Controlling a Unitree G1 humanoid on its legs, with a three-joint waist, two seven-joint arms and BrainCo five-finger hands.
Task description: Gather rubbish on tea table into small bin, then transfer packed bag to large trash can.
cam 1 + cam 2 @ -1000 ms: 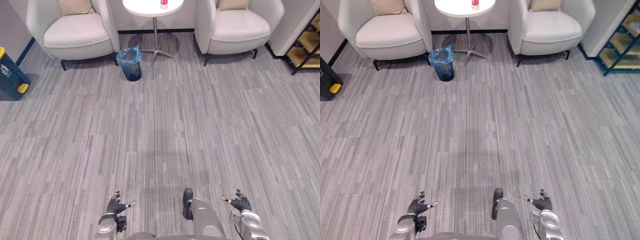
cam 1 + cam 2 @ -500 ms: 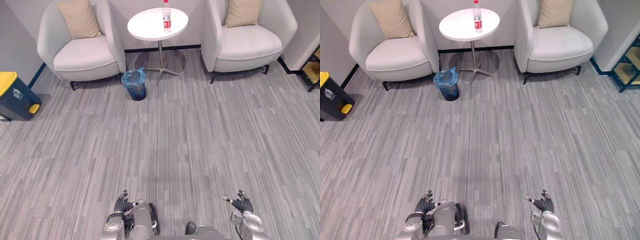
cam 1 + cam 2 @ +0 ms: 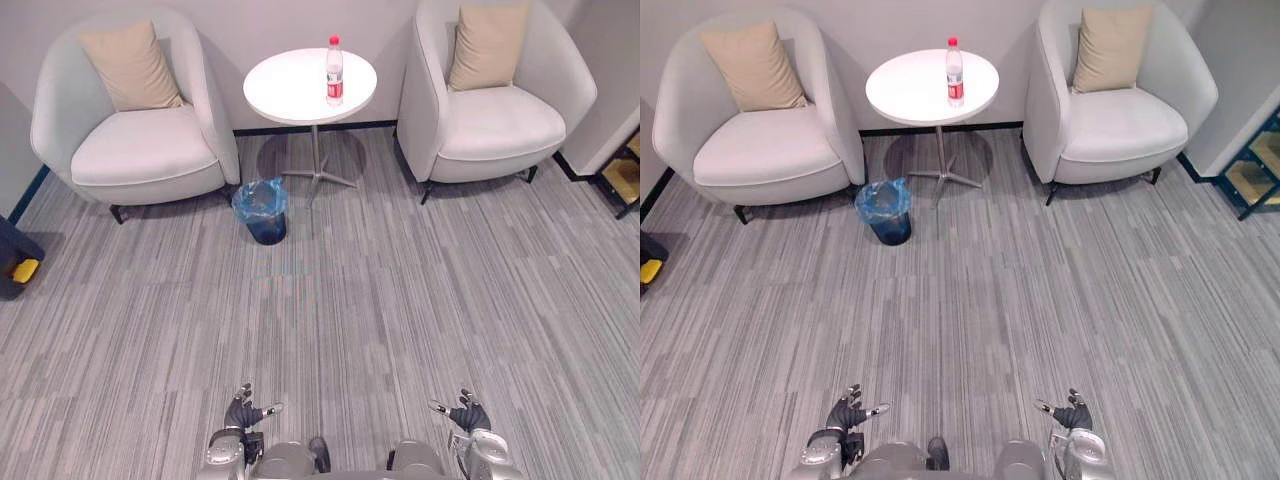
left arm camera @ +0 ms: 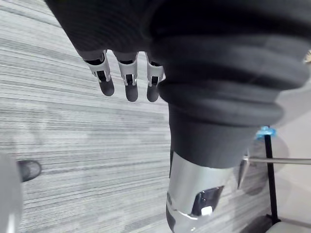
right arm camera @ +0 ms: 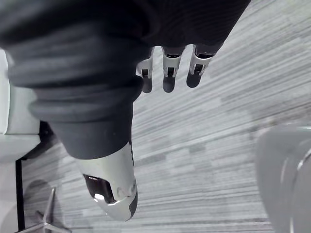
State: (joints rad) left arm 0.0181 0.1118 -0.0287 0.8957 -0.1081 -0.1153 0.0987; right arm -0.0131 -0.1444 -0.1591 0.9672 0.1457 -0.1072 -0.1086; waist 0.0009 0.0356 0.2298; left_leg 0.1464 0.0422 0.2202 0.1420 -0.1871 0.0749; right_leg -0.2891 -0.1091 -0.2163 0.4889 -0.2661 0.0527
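Left eye view: bottle [image 3: 334,72] upright on round white table [image 3: 290,95]; blue-lined bin [image 3: 262,210] on floor beside the table's foot. Left hand [image 3: 243,412] and right hand [image 3: 466,413] low, fingers relaxed, holding nothing.

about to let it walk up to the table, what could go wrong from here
1. The bottle stands upright and slim on the round table; a nudge from the left hand or right hand, both open and empty now, could tip it and send it rolling off.
2. The small bin sits on the floor close to the table's foot and the left armchair; a step in tight there could kick it over.
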